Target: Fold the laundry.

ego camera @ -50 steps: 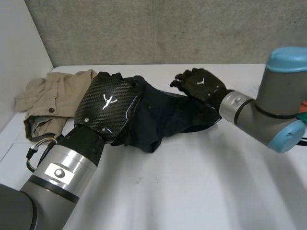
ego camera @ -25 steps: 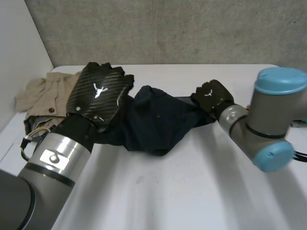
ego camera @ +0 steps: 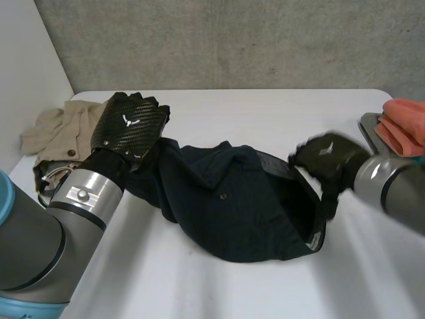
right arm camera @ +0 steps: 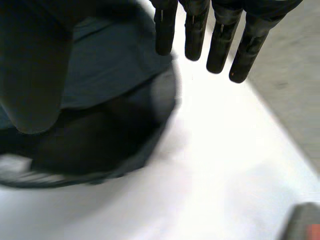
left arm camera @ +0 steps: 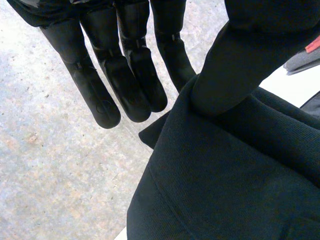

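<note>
A dark navy garment [ego camera: 232, 206] lies spread across the middle of the white table, its open waistband [ego camera: 312, 226] turned toward my right arm. My left hand [ego camera: 129, 126] is at the garment's far left end and lifts it a little. In the left wrist view its thumb [left arm camera: 240, 65] presses the dark cloth [left arm camera: 225, 175] against the straight fingers [left arm camera: 125, 75]. My right hand [ego camera: 329, 156] hovers just beside the waistband. In the right wrist view its fingers [right arm camera: 220, 35] are straight, the thumb [right arm camera: 35, 65] stands apart, and the garment [right arm camera: 110, 70] lies below them, not held.
A beige garment [ego camera: 60, 133] lies crumpled at the table's far left corner, by the side wall. An orange cloth [ego camera: 405, 119] rests on a grey tray [ego camera: 368, 126] at the right edge. A concrete wall stands behind the table.
My left hand pulled its end of the garment left and back. My right hand swung right and toward the front, came off the cloth, and the garment now lies stretched out with its waistband open.
</note>
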